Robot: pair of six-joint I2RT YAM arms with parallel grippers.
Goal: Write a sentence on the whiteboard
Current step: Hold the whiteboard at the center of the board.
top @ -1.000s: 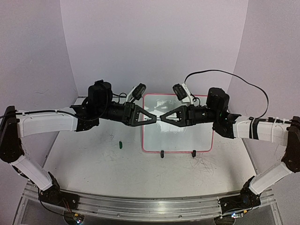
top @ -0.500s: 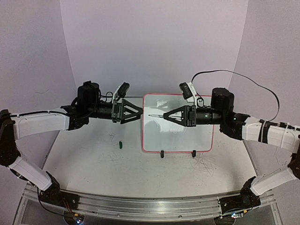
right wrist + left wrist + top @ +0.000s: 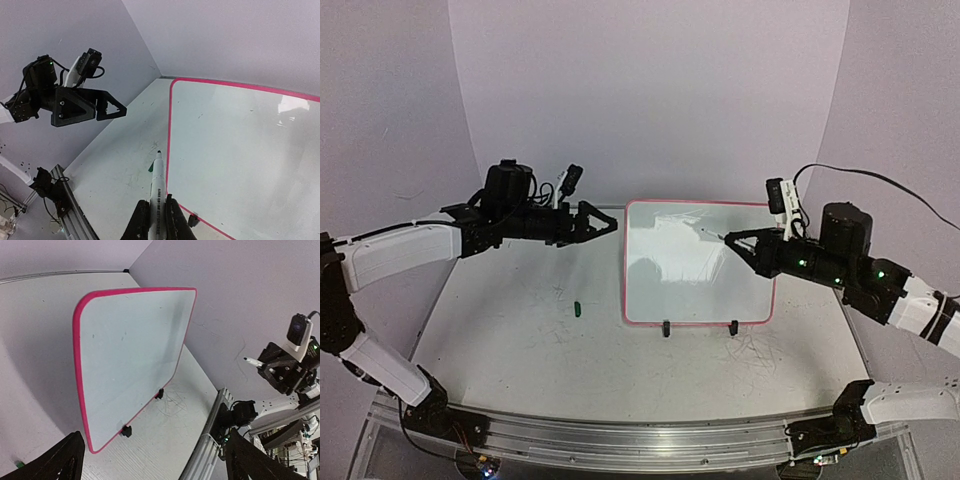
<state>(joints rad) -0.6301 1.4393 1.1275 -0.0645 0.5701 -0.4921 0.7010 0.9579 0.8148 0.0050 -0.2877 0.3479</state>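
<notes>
Pale lilac walls are closing in a scuffed grey-white worktop [image 3: 520,340], and the whiteboard [image 3: 670,285] is standing toward its far middle, between the two arms. The board is resting on two small black feet [image 3: 666,328] at its near edge, with its pink-red frame running all the way round. In the left wrist view the whiteboard [image 3: 135,355] is tilting back from its feet [image 3: 126,430], and its glossy face is giving off soft reflections.

The left end effector [image 3: 610,224] is hanging above the worktop just left of the board's upper left corner and pointing toward it. Its two black fingers [image 3: 65,460] are sitting far apart at the bottom corners of its own camera view, gripping nothing.

The right end effector [image 3: 732,240] is reaching in from the right, clamping a white marker [image 3: 713,234]. In the right wrist view its jaws are pressing together on the marker [image 3: 157,190] barrel, and the dark tip is pointing away from the camera. From the left wrist camera the marker [image 3: 252,361] is hanging in the air well apart from the board.

A small green cap [image 3: 576,309] is lying on the worktop left of the board's lower left corner. Faint grey scribbles [image 3: 755,350] are showing on the worktop near the right foot.
</notes>
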